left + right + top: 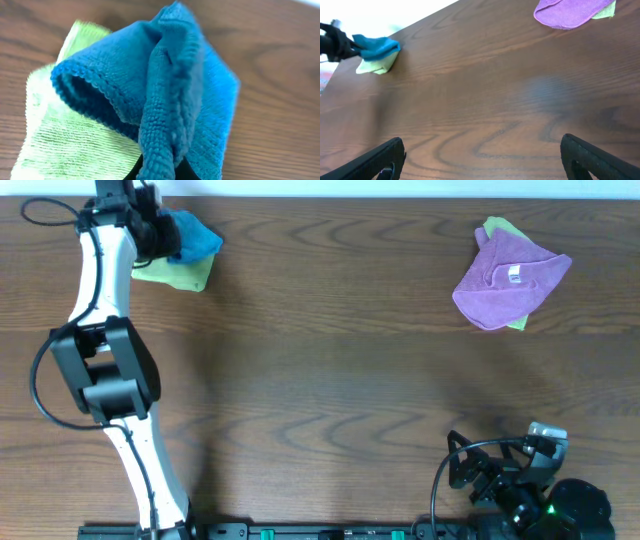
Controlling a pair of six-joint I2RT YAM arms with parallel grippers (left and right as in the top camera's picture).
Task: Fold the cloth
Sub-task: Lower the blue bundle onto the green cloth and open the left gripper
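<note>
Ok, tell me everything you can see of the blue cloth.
The blue cloth is bright blue looped terry with a stitched hem, crumpled rather than flat. The left tool pinches a thick ridge of it; the rest drapes in loose folds. It sits at the far left corner of the table, partly over a light green cloth. No tag shows.

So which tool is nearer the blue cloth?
Left. The left tool grips the blue cloth at the far left; the right tool sits open at the near right, well away.
</note>
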